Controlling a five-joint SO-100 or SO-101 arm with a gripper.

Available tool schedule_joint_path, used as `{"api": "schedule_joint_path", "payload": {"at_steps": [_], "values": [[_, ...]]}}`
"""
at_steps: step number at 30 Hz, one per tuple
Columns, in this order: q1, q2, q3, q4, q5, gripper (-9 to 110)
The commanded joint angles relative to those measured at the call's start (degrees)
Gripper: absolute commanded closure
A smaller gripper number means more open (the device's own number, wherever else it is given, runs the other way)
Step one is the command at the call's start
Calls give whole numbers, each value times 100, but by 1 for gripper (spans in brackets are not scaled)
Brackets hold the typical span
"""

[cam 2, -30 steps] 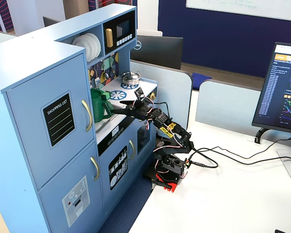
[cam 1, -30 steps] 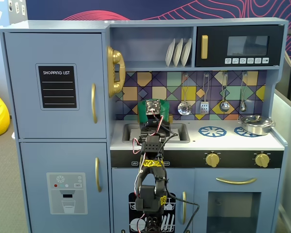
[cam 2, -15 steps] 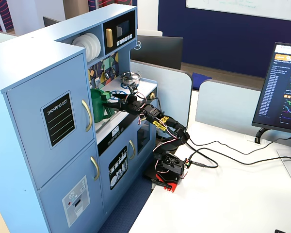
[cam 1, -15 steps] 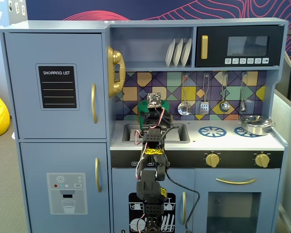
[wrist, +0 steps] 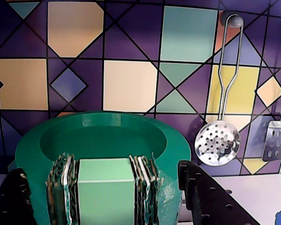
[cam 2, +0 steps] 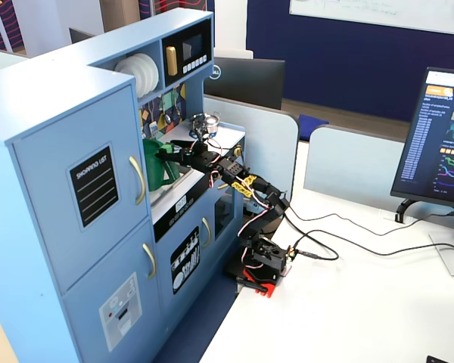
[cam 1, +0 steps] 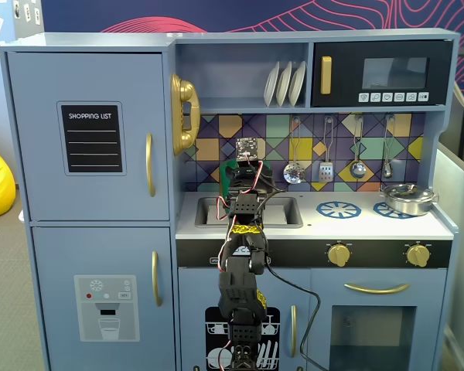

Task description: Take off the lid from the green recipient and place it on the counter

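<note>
- My black two-finger pincer (wrist: 103,197) is spread wide, one dark finger (wrist: 9,201) at the left edge of the wrist view and the other at the right, with the tall green plastic bucket-like container (wrist: 103,154) sitting between them. I can't tell if either finger actually touches it.
- The flat round green lid (wrist: 103,136) is still on top of that container, showing as a shallow dished circle inside the rim. I can't make out a handle on it from here.
- The container stands upright, long axis vertical, with its ribbed strip (wrist: 103,192) facing straight at my wrist camera. It's at the back of the white toy-kitchen counter (cam 1: 356,224), by the sunken grey sink (cam 1: 282,212) and right against the colourful tiled backsplash (wrist: 131,56).
- Compared with a second ago I've stretched further forward and my wrist has come up higher. In a fixed view from the front (cam 1: 247,182) my arm now hides nearly all of the green, which was clearly visible before.
- The silver metal pot (cam 1: 406,197) hasn't moved from the right burner.
</note>
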Motion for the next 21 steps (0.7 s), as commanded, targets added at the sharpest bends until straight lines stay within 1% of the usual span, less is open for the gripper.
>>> {"api": "schedule_joint_path", "payload": {"at_steps": [1, 12, 15, 21], "values": [[-53, -18, -492, -9, 35, 71], [-149, -123, -703, 606, 123, 83], [-167, -158, -738, 756, -88, 101], [-176, -185, -756, 721, -62, 101]]}}
